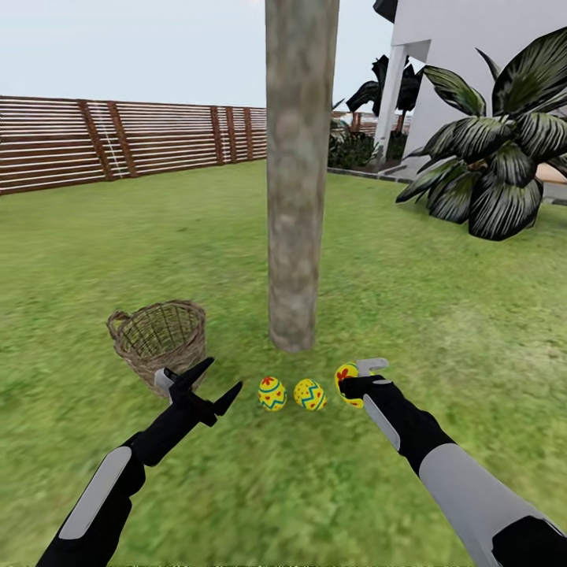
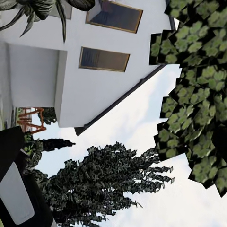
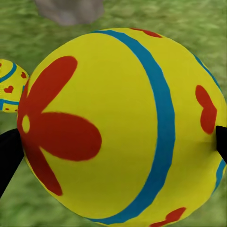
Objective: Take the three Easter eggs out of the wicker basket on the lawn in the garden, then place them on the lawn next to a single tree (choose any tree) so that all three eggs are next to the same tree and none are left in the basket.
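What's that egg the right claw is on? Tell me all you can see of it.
The egg is smooth glossy yellow, painted with a red flower, small red hearts and blue bands. It is low at the lawn near the tree base, rightmost of three eggs. The right gripper has dark fingers at both sides of it.

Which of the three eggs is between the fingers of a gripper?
The rightmost egg, held in the right gripper; the two other eggs lie free on the lawn.
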### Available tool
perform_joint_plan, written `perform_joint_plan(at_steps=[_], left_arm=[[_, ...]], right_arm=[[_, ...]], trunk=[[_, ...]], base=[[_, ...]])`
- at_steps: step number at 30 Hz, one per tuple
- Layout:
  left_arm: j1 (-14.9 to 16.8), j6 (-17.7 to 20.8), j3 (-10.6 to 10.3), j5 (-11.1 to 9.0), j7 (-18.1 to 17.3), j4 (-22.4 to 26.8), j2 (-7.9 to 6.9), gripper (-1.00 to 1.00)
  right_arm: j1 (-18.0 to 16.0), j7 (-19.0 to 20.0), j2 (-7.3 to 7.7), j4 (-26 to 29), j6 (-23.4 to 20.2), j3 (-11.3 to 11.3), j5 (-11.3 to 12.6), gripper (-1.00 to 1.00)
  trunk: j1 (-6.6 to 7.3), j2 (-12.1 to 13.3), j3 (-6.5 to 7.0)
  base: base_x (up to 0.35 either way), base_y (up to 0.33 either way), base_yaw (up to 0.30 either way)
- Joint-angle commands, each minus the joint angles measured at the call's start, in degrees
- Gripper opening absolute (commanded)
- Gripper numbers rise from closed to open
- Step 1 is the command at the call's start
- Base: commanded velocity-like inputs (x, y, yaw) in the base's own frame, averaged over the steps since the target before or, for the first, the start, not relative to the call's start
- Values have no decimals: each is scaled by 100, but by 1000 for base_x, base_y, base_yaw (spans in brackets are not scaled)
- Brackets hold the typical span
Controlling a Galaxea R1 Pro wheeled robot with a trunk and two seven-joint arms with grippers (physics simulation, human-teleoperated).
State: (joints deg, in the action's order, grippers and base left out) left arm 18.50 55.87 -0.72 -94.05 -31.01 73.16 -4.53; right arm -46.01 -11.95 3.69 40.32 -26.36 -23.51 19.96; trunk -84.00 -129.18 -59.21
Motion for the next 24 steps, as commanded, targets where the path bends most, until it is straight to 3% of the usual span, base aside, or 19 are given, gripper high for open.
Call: perform_joint_plan(at_steps=[1, 8, 15, 24], left_arm=[[4, 12, -7, 1, -25, -4, -4, 100], [4, 12, -7, 1, -21, -6, -4, 100], [4, 12, -7, 1, -19, -4, -4, 100], [4, 12, -7, 1, -19, -5, -4, 100]], right_arm=[[-5, -53, 9, 11, -18, -39, 61, -100], [-5, -53, 9, 11, -18, -39, 61, -100], [-5, -53, 10, 11, -18, -38, 61, -100], [-5, -53, 9, 11, -17, -39, 61, -100]], trunk=[[1, -2, -14], [1, -2, -77], [1, -2, -140], [1, -2, -213]], base=[[0, 0, 24], [76, 0, 3], [330, 0, -12], [340, 0, -147]])
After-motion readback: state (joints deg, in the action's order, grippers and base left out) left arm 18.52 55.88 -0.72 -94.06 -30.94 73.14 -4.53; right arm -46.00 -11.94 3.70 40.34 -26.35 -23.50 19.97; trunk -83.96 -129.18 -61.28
